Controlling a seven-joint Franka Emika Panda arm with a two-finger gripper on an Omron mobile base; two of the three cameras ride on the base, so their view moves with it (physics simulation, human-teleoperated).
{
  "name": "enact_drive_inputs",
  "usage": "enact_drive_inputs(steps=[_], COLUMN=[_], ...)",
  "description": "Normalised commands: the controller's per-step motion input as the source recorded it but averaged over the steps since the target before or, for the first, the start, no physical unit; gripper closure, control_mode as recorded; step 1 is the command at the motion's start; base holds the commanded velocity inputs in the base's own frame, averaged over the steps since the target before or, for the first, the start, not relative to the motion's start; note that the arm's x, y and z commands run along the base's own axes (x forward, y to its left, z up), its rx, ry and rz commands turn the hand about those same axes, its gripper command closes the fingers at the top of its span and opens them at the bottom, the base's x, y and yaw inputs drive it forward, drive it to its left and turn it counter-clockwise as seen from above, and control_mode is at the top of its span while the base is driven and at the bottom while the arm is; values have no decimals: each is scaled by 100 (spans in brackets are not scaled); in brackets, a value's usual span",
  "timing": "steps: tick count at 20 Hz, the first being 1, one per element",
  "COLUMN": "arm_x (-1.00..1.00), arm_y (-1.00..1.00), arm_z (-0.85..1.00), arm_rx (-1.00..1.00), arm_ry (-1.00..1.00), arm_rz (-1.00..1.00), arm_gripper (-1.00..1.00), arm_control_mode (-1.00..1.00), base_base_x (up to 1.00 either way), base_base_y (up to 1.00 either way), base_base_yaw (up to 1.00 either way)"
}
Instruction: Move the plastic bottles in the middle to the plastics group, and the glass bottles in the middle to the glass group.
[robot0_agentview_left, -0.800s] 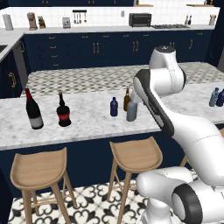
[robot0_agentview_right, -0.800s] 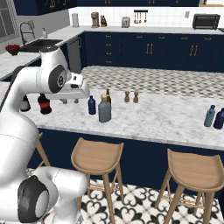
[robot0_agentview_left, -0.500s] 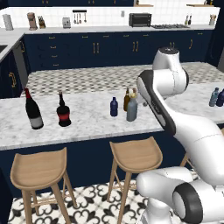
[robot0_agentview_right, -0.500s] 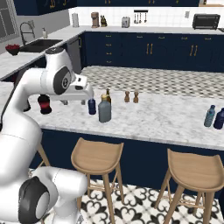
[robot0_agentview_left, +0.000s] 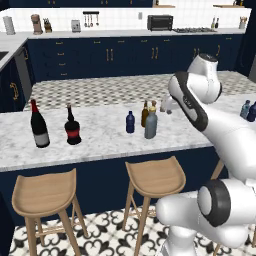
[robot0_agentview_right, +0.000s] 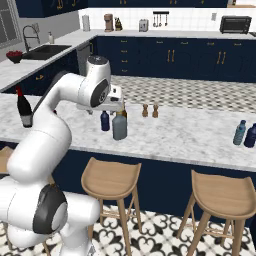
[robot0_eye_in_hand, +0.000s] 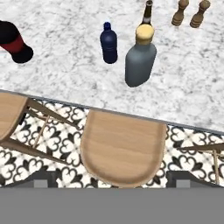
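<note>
While arm hunches, tool (robot0_agentview_right: 116, 106) tops grey bottle (robot0_agentview_right: 119, 125).

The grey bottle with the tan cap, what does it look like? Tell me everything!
The grey bottle is stout, opaque, with rounded shoulders, a short neck and a tan cap. It stands upright on the marble counter, near its front edge, untouched. The small navy bottle stands close beside it, and the slim brown bottle just behind.

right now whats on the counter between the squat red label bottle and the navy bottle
Nothing: bare marble runs from the squat bottle to the navy bottle in the left base view, and the hand view shows the same gap.
</note>
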Motion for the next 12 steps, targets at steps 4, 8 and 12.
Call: enact_drive_inputs(steps=[4, 8, 12], arm_x=[74, 67, 53], arm_y=[0, 1, 10], arm_z=[-15, -27, -25], arm_rx=[1, 0, -1], arm_ry=[2, 5, 5], arm_rz=[7, 1, 1], arm_gripper=[-100, -100, -100], arm_control_mode=[-100, -100, -100], base_base_x=[0, 0, 0], base_base_y=[0, 0, 0], base_base_yaw=[0, 0, 0])
